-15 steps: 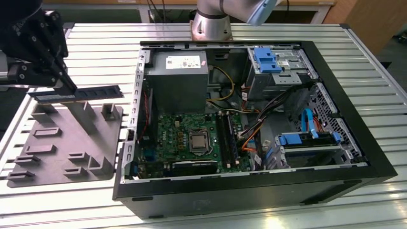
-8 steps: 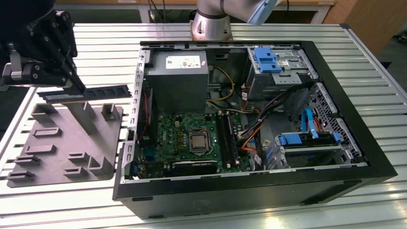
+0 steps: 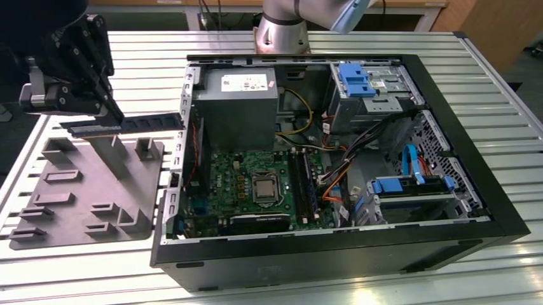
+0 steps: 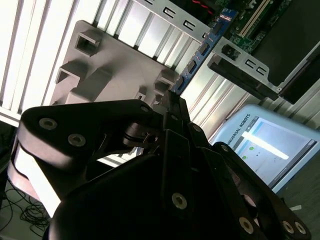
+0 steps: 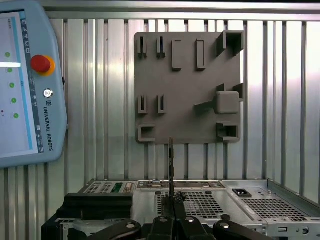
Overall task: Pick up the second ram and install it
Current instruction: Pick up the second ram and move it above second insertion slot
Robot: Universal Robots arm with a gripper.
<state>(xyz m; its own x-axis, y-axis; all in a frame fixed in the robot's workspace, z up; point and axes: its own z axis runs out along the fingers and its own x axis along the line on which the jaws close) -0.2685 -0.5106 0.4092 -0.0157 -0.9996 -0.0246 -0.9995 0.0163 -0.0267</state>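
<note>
While the black robot gripper [image 3: 95,122] hangs over the exterior view's left part of the slatted aluminium table [image 3: 51,270], its fingers are clamped near the middle of the second ram [image 3: 136,124], a long, narrow, blackish memory stick with small chips along its face. The stick is held level with its long edge down, one end pointing toward the open black computer tower case [image 3: 475,213]. It sits above the flat gray plastic fixture with raised blocks and slots [image 3: 85,203]; contact with the tallest block cannot be determined. In the first wrist view the stick [image 5: 170,165] appears edge-on, rising from the gripper [image 5: 172,220] toward the fixture [image 5: 185,100]. Inside the case, the long black memory sockets [image 3: 303,184] lie on the green motherboard [image 3: 241,184], well apart from the stick.
</note>
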